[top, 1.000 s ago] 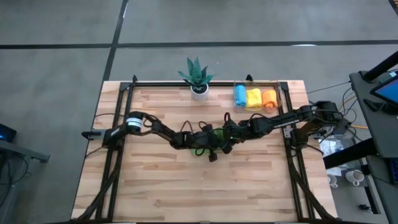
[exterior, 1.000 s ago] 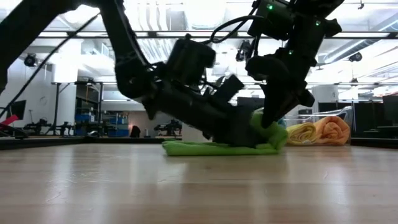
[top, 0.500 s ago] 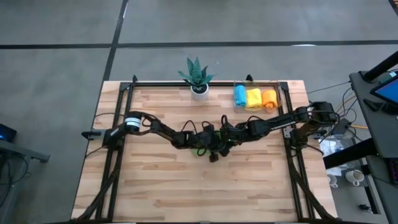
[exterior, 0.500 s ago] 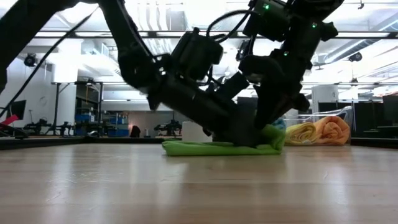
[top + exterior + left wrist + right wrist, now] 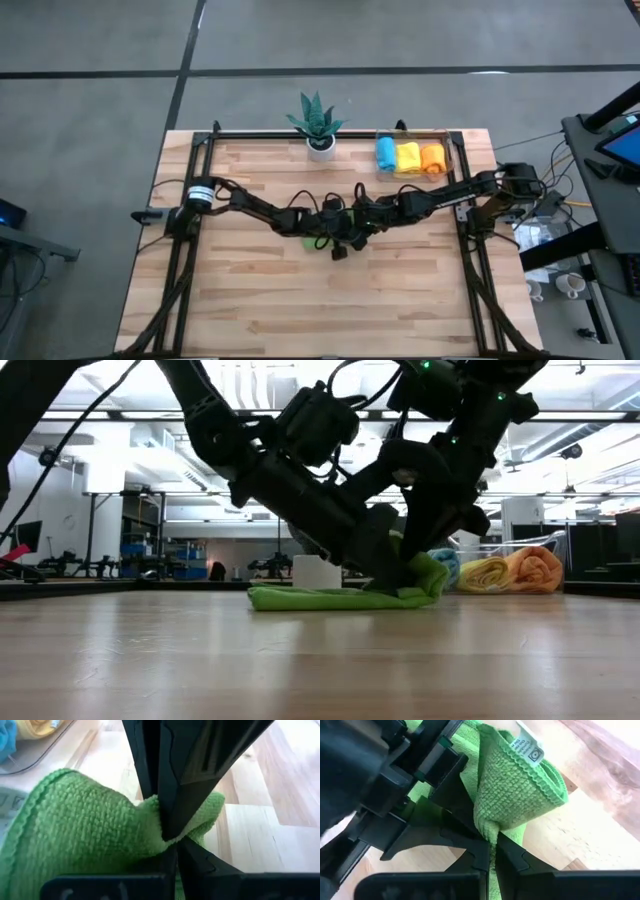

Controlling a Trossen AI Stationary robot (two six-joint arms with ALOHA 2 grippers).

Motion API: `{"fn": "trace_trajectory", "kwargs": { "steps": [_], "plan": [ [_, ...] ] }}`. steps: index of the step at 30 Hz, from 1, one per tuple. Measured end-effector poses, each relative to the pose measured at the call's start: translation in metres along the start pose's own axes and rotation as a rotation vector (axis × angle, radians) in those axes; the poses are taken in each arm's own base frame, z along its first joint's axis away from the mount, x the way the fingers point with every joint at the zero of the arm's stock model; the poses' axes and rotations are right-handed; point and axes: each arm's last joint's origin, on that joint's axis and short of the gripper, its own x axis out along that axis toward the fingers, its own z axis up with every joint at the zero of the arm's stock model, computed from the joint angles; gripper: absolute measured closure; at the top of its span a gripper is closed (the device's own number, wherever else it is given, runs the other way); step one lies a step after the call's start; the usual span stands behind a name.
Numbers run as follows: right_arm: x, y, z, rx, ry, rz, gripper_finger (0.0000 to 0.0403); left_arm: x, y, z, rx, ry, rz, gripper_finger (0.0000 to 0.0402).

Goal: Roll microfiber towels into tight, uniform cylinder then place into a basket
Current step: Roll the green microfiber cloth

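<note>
A green microfiber towel (image 5: 320, 598) lies near the table's middle. Most of it is flat on the wood, and its right end (image 5: 428, 572) is raised and bunched. My left gripper (image 5: 392, 574) slants down to that end from the left and is shut on it. My right gripper (image 5: 415, 560) comes down steeply from the right and is also shut on it. In the high view the two arms meet over the towel (image 5: 310, 240) and hide most of it. The clear basket (image 5: 452, 150) at the far right holds blue, yellow and orange rolls. My left gripper pinches the bunched fold at the towel's raised end (image 5: 148, 818) between its two fingers. It slants down from the table's left. The rest of the towel lies flat on the table behind it. My right gripper pinches the same raised end just below its hemmed, labelled edge (image 5: 492, 822), where the cloth is folded into more than one layer. The fingers come steeply from above and the table's right. That end stands up above them, and the far part rests on the wood.
A spiky green plant in a white pot (image 5: 319, 125) stands at the far edge, left of the basket. The rolls (image 5: 505, 572) show behind the grippers in the low view. Bare wood lies toward the near edge and on both sides.
Both grippers have stayed shut on the towel's raised end and have drawn it a little toward the table's left. The flat part has slid left along the wood with it. My left wrist has risen and now slants down more steeply.
</note>
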Motion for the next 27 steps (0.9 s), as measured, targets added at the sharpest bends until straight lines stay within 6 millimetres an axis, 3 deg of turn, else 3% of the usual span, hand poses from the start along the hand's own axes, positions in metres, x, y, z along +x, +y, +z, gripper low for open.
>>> {"fn": "trace_trajectory", "kwargs": {
  "steps": [9, 15, 19, 27],
  "plan": [
    [0.000, -0.001, 0.000, -0.012, 0.004, -0.010, 0.0394, -0.018, -0.002, 0.008, 0.010, 0.022, -0.008, 0.0402],
    [0.001, -0.003, 0.001, -0.007, 0.005, -0.021, 0.0394, -0.034, 0.001, -0.001, 0.012, 0.031, 0.021, 0.0402],
    [0.001, -0.004, 0.003, -0.002, 0.002, -0.021, 0.0394, -0.035, 0.011, -0.004, -0.003, 0.002, 0.079, 0.0402],
    [0.001, -0.004, 0.002, -0.001, 0.006, -0.014, 0.0394, -0.017, 0.043, -0.020, -0.044, 0.021, 0.156, 0.0402]
  ]
}}
